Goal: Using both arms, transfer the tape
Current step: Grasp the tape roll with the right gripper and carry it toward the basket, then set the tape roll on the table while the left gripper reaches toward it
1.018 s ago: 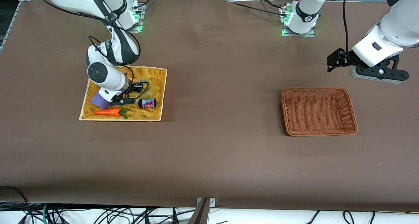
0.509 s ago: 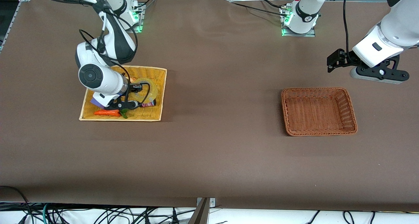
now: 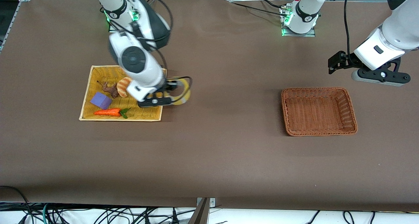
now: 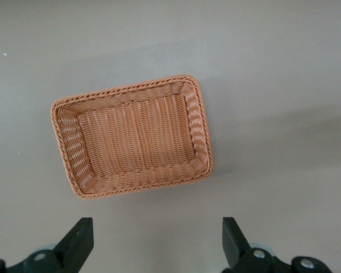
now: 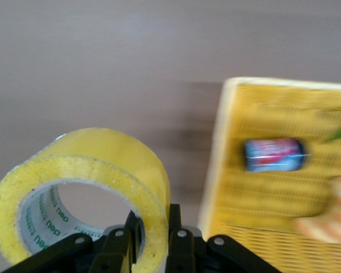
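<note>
The tape (image 3: 186,93), a yellowish ring with a grey-white core, hangs in my right gripper (image 3: 173,88) well above the table beside the yellow basket (image 3: 121,119), at its edge toward the left arm's end. In the right wrist view the right gripper (image 5: 153,227) is shut on the wall of the tape (image 5: 102,165), one finger inside the hole and one outside. My left gripper (image 3: 332,63) is open and empty, up in the air beside the brown basket (image 3: 319,111). In the left wrist view the left gripper (image 4: 156,244) looks down at the brown basket (image 4: 131,136).
The yellow basket holds a purple block (image 3: 100,100), a carrot (image 3: 109,112), a striped croissant (image 3: 122,86) and a small brown figure (image 3: 109,88). A small can (image 5: 273,154) lies in the yellow basket (image 5: 227,170) in the right wrist view. Bare brown table lies between the two baskets.
My right gripper has lifted the tape out of the yellow basket and carried it toward the left arm's end, past the basket's edge. The left arm has barely moved.
</note>
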`<state>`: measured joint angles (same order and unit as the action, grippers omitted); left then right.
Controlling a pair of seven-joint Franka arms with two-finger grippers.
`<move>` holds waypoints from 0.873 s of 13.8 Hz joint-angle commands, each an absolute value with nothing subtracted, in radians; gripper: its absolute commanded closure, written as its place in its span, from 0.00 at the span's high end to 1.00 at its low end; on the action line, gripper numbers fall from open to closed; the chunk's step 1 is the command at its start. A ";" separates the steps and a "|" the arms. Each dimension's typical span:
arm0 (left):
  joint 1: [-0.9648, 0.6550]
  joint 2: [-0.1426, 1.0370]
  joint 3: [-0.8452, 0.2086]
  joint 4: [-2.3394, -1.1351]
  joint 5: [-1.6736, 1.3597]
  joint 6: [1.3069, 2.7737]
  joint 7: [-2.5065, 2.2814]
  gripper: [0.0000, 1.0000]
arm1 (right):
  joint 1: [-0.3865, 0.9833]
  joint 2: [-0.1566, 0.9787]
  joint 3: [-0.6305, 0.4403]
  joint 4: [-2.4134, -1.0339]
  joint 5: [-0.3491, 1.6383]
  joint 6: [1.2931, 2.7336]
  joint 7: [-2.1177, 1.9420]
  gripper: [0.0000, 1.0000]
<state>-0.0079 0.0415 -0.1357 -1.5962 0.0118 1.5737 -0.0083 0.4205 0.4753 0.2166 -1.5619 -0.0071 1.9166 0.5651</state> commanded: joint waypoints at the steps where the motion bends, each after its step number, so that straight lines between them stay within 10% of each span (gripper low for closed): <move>1: -0.006 0.060 -0.140 -1.557 0.038 1.557 0.003 1.00 | 0.549 0.671 0.210 -1.312 -0.006 1.893 0.759 0.00; 12: -0.009 0.060 -0.147 -1.555 0.037 1.557 0.005 1.00 | 0.733 0.885 0.202 -1.253 -0.020 2.157 1.055 0.00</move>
<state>-0.0089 0.0462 -0.1398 -1.5884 0.0119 1.5737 -0.0083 0.7338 0.8708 0.2031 -1.2912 -0.0122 2.1722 1.0281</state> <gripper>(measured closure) 0.000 0.780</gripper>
